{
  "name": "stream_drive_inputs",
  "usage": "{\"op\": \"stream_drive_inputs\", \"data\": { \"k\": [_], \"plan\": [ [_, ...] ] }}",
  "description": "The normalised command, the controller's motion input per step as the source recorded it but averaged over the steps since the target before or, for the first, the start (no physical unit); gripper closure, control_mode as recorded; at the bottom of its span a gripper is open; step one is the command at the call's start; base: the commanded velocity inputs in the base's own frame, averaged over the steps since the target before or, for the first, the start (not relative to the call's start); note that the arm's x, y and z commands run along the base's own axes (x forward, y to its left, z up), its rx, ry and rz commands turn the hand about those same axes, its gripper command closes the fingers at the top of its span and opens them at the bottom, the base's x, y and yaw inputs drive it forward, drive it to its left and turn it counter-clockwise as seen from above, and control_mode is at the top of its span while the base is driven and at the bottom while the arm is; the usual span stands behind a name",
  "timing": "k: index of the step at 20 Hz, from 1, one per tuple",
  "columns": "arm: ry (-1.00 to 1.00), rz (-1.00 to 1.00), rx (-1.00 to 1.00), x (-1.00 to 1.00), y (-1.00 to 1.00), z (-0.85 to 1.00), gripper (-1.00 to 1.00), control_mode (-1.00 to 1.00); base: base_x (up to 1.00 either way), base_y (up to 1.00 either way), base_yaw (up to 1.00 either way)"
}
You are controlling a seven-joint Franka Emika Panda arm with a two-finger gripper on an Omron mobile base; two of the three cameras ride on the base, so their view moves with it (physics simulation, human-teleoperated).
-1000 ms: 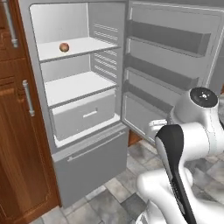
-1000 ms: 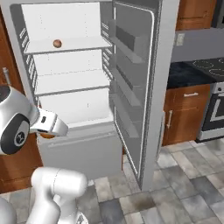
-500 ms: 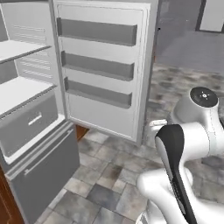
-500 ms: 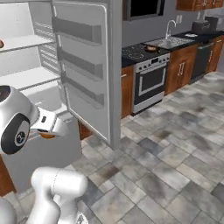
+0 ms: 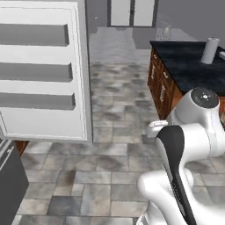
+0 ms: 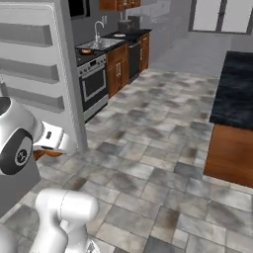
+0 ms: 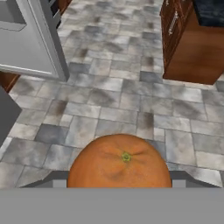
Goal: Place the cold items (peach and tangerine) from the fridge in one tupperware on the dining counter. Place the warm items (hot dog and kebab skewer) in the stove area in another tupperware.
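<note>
An orange tangerine (image 7: 119,162) with a small green stem scar sits close in the hand view, right where my fingers rise. My gripper (image 7: 119,181) is shut on it, and the fruit hides the fingertips. In the right base view the hand (image 6: 52,142) is tucked low beside the arm, with a sliver of the tangerine (image 6: 47,154) under it. The dining counter (image 5: 186,70) has a black top on wooden cabinets and stands ahead to the right. The stove (image 6: 93,81) is far back on the left. The peach, hot dog and kebab skewer are out of view.
The open white fridge door (image 5: 44,74) with its three shelf bins stands close on the left. A paper towel roll (image 5: 210,50) stands on the dining counter. Grey stone floor (image 6: 158,148) stretches between fridge, stove run and counter (image 6: 237,89).
The whole picture has swung right: the base has turned away from the fridge interior, past its door, toward the dining counter. The tangerine stays in the gripper.
</note>
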Motion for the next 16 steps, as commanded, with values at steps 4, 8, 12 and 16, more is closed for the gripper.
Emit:
{"op": "stream_drive_inputs", "data": {
  "k": [4,8,12,16],
  "plan": [
    [0.0,0.0,0.0,0.0,0.0,0.0,1.0,1.0,-0.03,-0.46,-0.45],
    [0.0,0.0,0.0,0.0,0.0,0.0,1.0,1.0,0.05,-0.72,-0.28],
    [0.0,0.0,0.0,0.0,0.0,0.0,1.0,1.0,0.24,-0.89,-0.14],
    [0.0,0.0,0.0,0.0,0.0,0.0,1.0,1.0,0.42,-1.0,-0.02]
  ]
}}
